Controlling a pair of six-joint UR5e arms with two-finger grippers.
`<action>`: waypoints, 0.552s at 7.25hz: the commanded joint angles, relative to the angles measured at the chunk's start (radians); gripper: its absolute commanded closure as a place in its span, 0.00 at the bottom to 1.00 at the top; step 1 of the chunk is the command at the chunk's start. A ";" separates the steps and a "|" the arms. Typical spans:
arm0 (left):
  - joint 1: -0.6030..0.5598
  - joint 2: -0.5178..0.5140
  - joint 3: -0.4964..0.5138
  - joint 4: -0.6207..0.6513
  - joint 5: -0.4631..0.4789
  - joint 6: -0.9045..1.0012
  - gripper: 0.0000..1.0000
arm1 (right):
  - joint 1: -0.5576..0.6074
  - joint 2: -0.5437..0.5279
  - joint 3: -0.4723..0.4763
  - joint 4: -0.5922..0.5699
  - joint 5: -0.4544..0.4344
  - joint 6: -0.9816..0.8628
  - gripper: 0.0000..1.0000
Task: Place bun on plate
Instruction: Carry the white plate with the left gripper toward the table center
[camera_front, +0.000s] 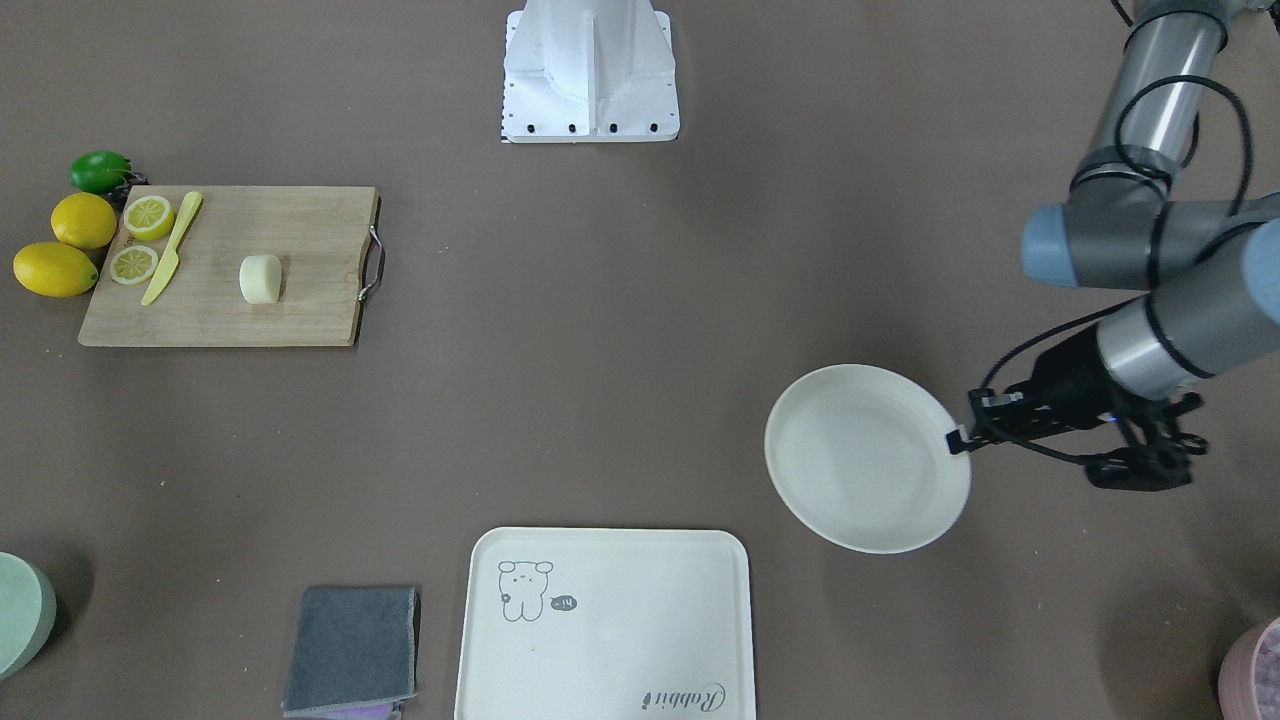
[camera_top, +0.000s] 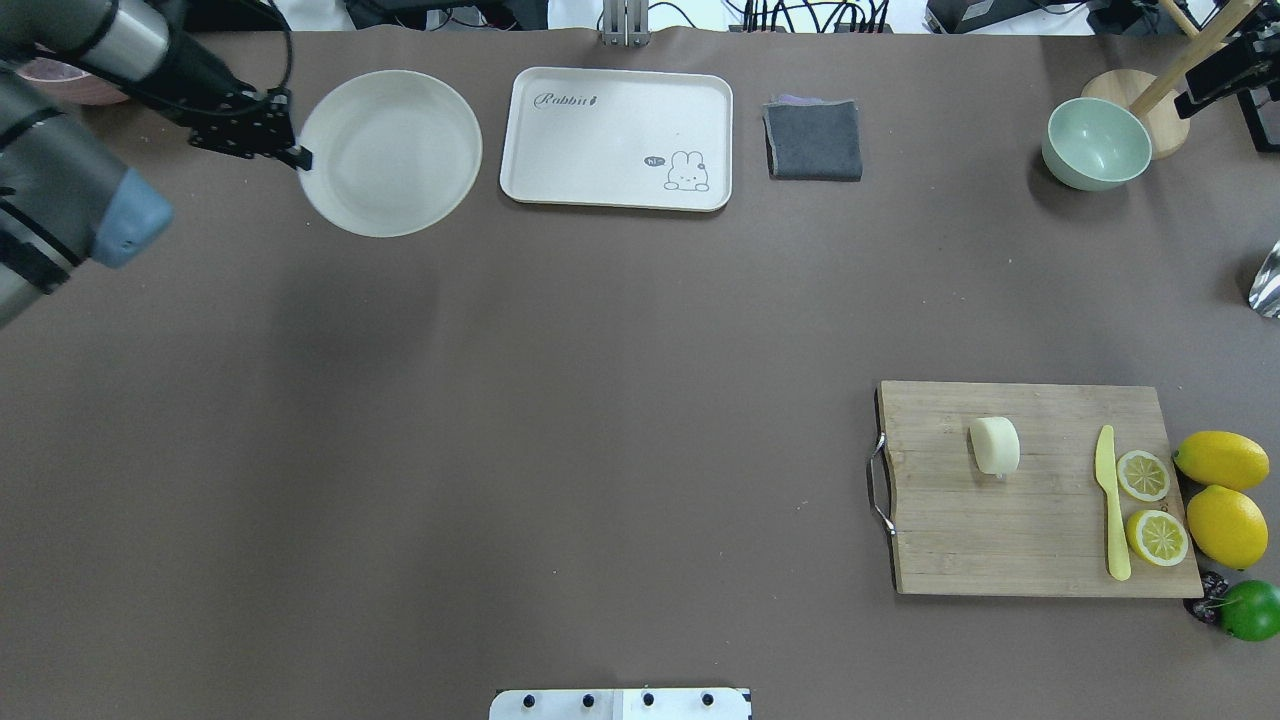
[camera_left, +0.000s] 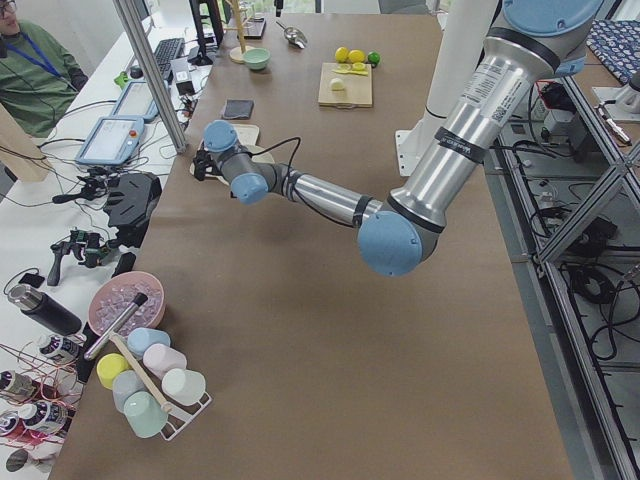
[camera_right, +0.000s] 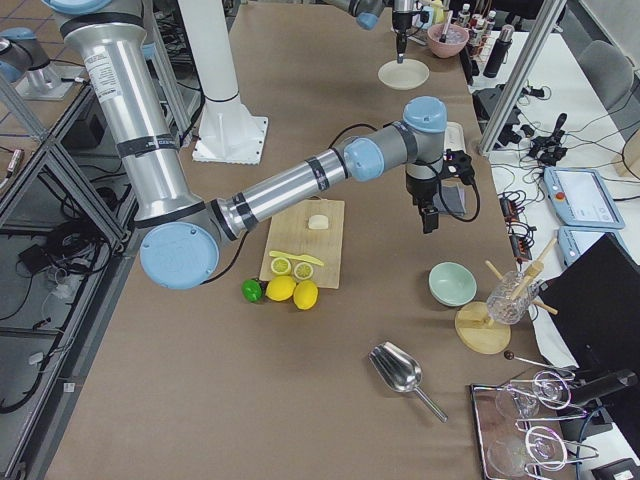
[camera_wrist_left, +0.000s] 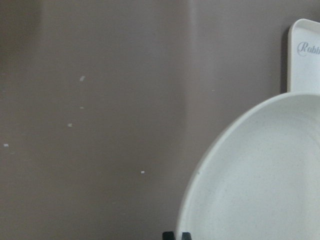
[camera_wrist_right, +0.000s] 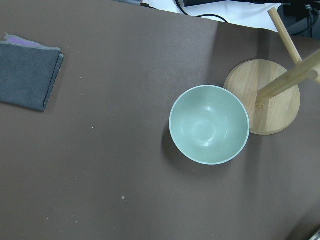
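The bun (camera_front: 261, 278) (camera_top: 995, 445), a pale cream lump, lies near the middle of a wooden cutting board (camera_top: 1000, 530) at the robot's right. Far away at the table's far left is the round off-white plate (camera_front: 860, 460) (camera_top: 390, 150), with nothing on it. My left gripper (camera_front: 958, 437) (camera_top: 300, 157) is shut on the plate's rim; its fingertips (camera_wrist_left: 177, 235) meet at the rim in the left wrist view. My right gripper (camera_right: 429, 222) hangs above the table near the green bowl (camera_wrist_right: 209, 124), and I cannot tell whether it is open or shut.
Two lemon halves (camera_top: 1143, 475), a yellow knife (camera_top: 1110, 510), whole lemons (camera_top: 1220, 460) and a lime (camera_top: 1250, 610) sit at the board's right end. A rabbit-printed tray (camera_top: 620, 110) and a grey cloth (camera_top: 813, 140) lie beside the plate. A wooden stand (camera_wrist_right: 272, 97) is behind the bowl.
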 joint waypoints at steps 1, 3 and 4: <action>0.172 -0.044 -0.053 -0.033 0.159 -0.188 1.00 | 0.000 0.000 -0.002 0.000 0.000 0.000 0.00; 0.275 -0.033 -0.123 -0.029 0.233 -0.224 1.00 | -0.002 0.002 0.007 0.002 0.000 0.002 0.00; 0.312 -0.026 -0.146 -0.029 0.247 -0.227 1.00 | -0.002 0.003 0.011 0.002 0.000 0.002 0.00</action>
